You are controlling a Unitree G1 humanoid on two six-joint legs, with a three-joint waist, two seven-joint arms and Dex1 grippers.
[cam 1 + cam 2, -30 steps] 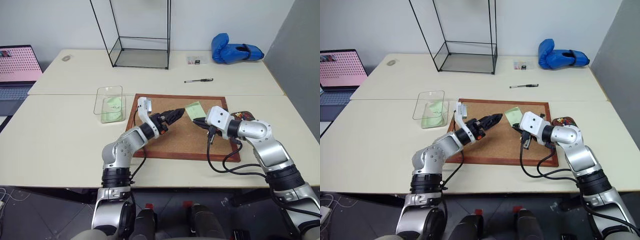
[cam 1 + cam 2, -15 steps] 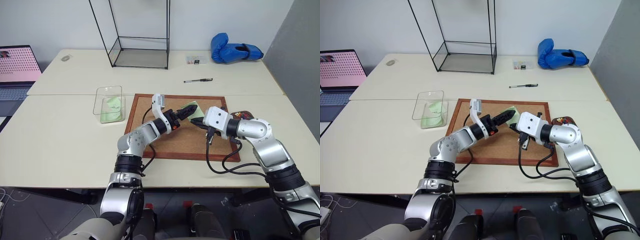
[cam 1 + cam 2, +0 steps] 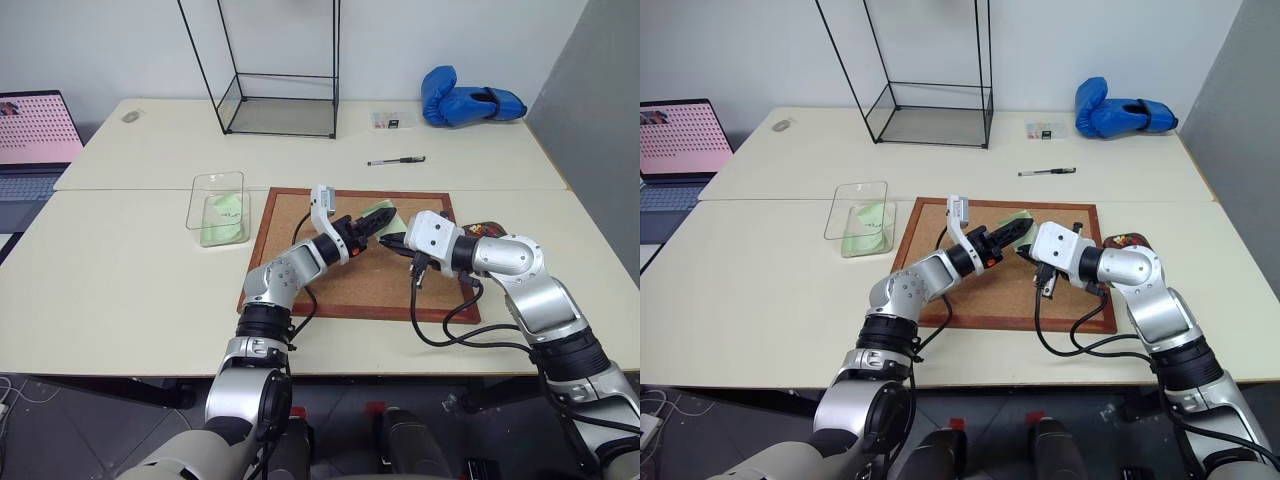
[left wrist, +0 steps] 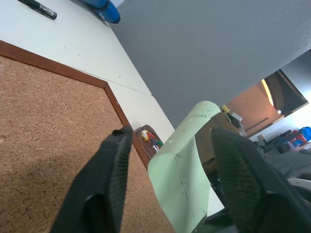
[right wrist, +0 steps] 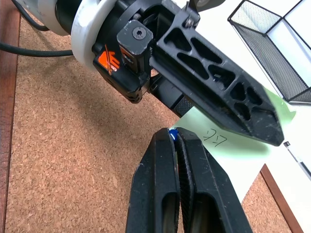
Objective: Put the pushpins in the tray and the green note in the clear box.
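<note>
Note [image 4: 181,170] between left tool [image 4: 170,179] fingers

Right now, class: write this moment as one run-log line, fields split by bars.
left gripper: open around green note | right gripper: shut on blue pushpin | cork board: under both | tray: beside board

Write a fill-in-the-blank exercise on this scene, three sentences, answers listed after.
1. The green note stands between the fingers of the ____ gripper.
2. The right gripper is shut on a small ____ pushpin.
3. The cork board has a frame made of ____.

Answers: left; blue; wood
</note>
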